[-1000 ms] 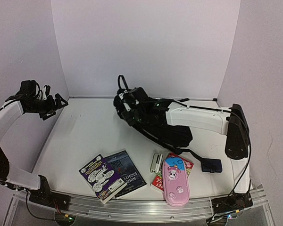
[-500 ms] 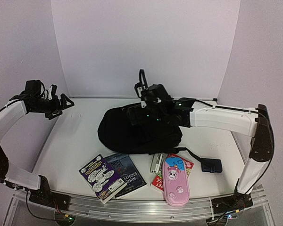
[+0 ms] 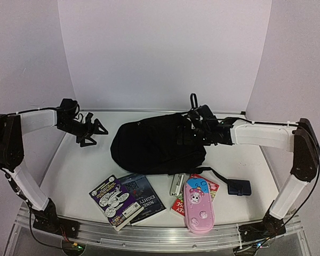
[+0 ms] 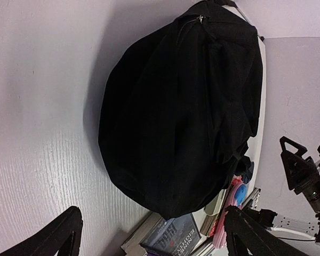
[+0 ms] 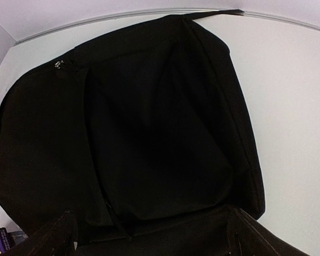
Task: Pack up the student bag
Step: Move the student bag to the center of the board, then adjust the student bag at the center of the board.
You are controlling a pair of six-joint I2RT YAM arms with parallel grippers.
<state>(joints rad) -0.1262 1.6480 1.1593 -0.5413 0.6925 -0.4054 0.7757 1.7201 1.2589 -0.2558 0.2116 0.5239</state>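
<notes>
White counter (image 3: 90,160) now bears the student bag (image 3: 154,146) lying flat at centre — lowered since a second ago — with the right tool (image 3: 194,116) spread and let go at its top end, the left tool (image 3: 94,133) spread and drawn nearer, so unzipping likely follows.

Centre of white worktop (image 3: 77,162) taken up by large soft black fabric backpack (image 3: 154,146); bare surface to its left, up to the left arm's spread fingers (image 4: 61,232); bare surface to its right, below the white right arm (image 3: 258,136); near edge crowded: two dark paperback books (image 3: 128,200), pink plastic pencil case (image 3: 197,207), small dark-blue pouch (image 3: 239,188); the backpack's near edge overlaps one of the books.
</notes>
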